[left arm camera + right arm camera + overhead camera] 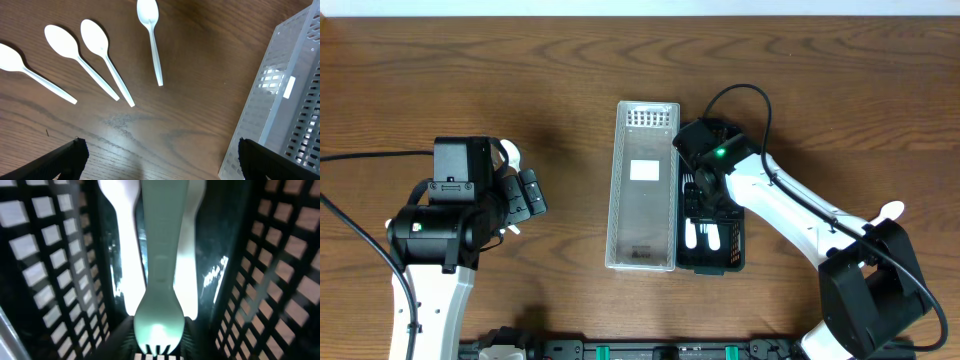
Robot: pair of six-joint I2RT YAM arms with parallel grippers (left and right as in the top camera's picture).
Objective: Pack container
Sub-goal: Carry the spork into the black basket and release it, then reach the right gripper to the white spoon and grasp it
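Packing under way at the worktop point(470, 60): my right claw point(698, 175) reaches down into the black basket point(737, 240), just right of centre frame. It is letting go, as far as the wrist view shows, of the head of a pale fork point(160, 280). The fork hangs straight down the middle of that view, with its tines at the bottom edge and its handle over two white utensils lying lengthwise on the basket floor. I judge the narrow basket forces that line: anything held crosswise would catch on the latticed walls.

The clear container point(645, 215) lies in the middle of the overhead view, touching the basket's left side. It is close, I think, so that pieces need only a short carry.

My left claw point(528, 195) hovers at left of frame, fingers apart and holding nothing. Four white spoons point(102, 55) are fanned across the upper left of its wrist view, each clear of its neighbour. That spacing should let me pinch one handle at a time.
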